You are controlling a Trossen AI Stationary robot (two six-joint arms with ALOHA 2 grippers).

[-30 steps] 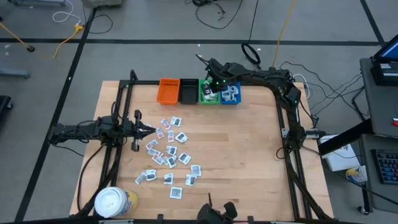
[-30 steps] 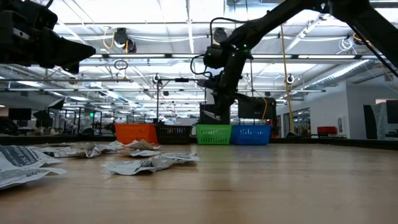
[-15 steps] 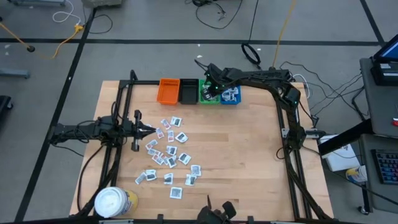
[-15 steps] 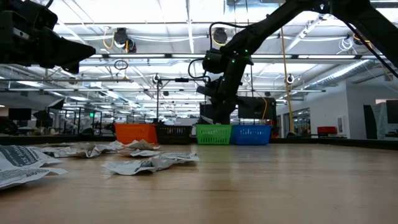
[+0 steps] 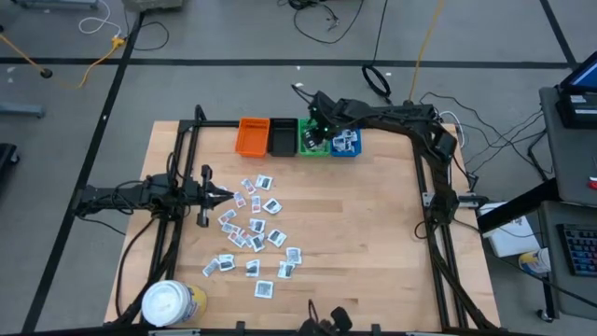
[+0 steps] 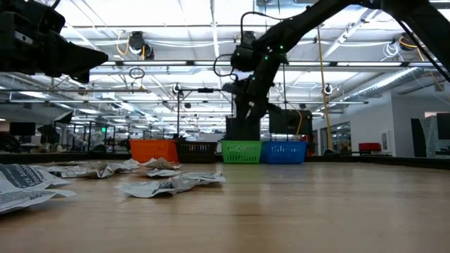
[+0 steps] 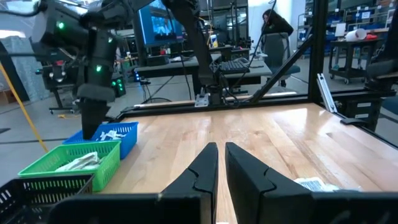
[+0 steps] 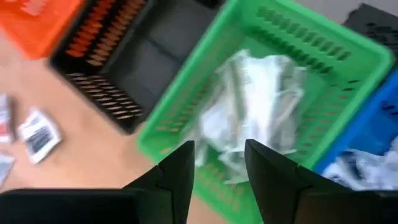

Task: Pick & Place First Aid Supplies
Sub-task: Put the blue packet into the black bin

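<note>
The first aid supplies (image 5: 250, 227) lie scattered flat on the bench toward its left edge, well short of the bins at the far edge. They look light, thin and crinkly, so a packet likely slides under a push; a raised, crumpled edge seems the best place to pinch (flat faces offer little). The right hand (image 8: 214, 171), fingers spread and empty, hangs above the green bin (image 8: 348, 62), which already holds packets. The left hand (image 7: 221, 163), pressed together, waits beside the scatter. The bench's right half offers open room.
</note>
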